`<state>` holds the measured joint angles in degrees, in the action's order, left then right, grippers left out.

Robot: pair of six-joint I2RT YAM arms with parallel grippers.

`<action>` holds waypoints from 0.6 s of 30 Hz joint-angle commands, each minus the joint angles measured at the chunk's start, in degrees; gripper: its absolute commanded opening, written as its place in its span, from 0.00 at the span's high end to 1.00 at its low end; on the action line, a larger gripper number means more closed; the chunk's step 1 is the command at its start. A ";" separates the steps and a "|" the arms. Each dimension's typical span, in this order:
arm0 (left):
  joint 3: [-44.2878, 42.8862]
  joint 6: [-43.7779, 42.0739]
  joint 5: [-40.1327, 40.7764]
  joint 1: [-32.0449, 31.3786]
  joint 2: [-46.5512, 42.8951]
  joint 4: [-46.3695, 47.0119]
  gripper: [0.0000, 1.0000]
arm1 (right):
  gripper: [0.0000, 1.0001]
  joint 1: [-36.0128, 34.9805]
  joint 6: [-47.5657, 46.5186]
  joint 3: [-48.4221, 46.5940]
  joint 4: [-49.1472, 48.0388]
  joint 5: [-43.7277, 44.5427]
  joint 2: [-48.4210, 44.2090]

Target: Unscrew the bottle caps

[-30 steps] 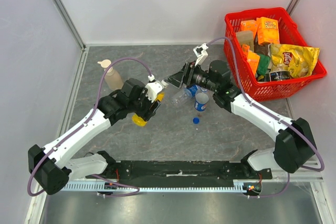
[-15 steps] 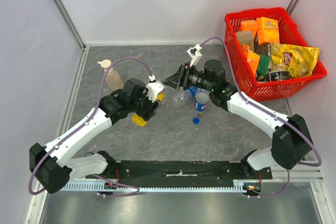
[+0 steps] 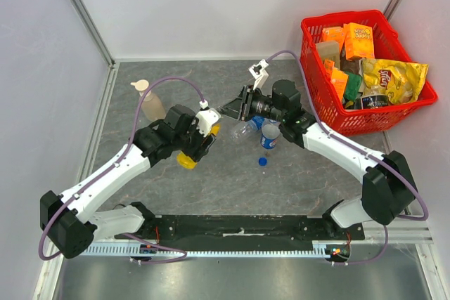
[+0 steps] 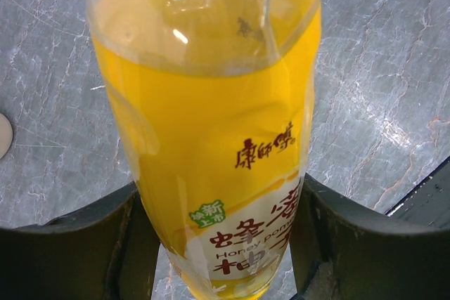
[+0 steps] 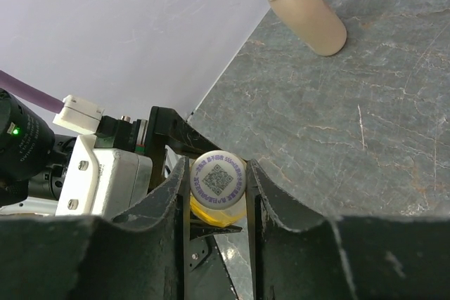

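Since the juice bottle [image 4: 211,138] is thin clear plastic mostly full of liquid, I judge it weighty for its size, smooth over the label and apt to dent under a hard squeeze. My left fingers [image 4: 105,244] clamp it at the labelled lower body, one on each side, and it seems clear of the bench [image 4: 394,103]. Its white cap [image 5: 218,177] looks small, stiff and light. The rim is the place to take it, and my right fingers [image 5: 165,216] are closed on that rim, one either side. The bottle's long axis runs from my left fingers toward my right ones, leaning rather than upright, with the cap face-on to my right wrist. A roll about that line should turn it.
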<state>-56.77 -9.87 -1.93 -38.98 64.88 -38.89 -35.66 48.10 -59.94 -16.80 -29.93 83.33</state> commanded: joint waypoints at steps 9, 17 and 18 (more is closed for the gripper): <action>-0.97 1.26 -2.37 0.14 -1.86 1.37 0.98 | 1.00 -0.29 -0.63 -0.27 -6.75 -5.31 -1.50; -1.06 -0.32 -13.51 0.22 -5.02 1.54 0.98 | 1.00 -0.29 -0.90 1.93 -13.26 -9.88 -3.61; -1.06 -0.41 -15.27 0.14 -5.46 1.63 0.98 | 1.00 -0.29 -0.90 2.20 -14.48 -10.75 -3.79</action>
<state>-56.77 -9.85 -7.14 -38.52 61.76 -39.70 -35.44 47.18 -58.35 -23.27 -34.98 82.35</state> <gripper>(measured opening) 0.677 0.360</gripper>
